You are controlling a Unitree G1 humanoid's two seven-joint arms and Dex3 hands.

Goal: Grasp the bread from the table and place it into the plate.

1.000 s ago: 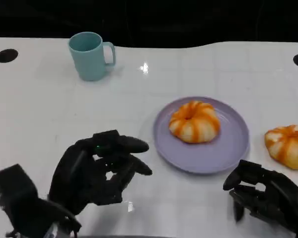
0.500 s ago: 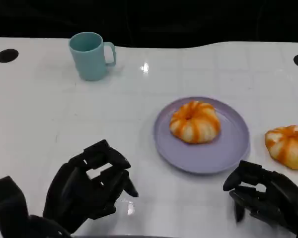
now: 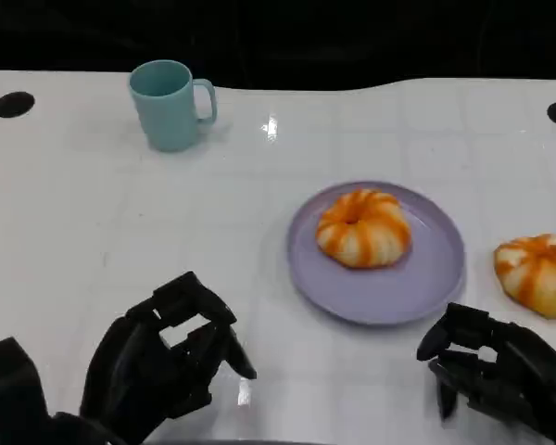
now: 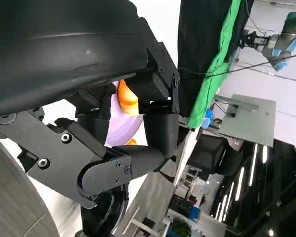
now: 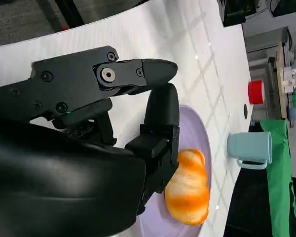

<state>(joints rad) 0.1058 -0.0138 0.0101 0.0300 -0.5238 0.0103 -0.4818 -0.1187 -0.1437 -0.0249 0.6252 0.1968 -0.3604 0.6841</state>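
Resting on the white worktop (image 3: 93, 232) just beside the round lilac plate (image 3: 426, 278), the orange-and-cream ring-shaped bread roll (image 3: 536, 272) looks light, soft and easily crushed, so a loose hold around its outer sides seems best. A second, matching roll (image 3: 362, 227) already lies in the plate. Both the left hand (image 3: 162, 362) and the right hand (image 3: 486, 366) hang empty, fingers closed. Unlike the head view, the right wrist view shows a red-capped container (image 5: 256, 92) beyond the teal mug (image 5: 250, 148).

Head view overhead; wrist views (close) share plate (image 3: 426, 278).
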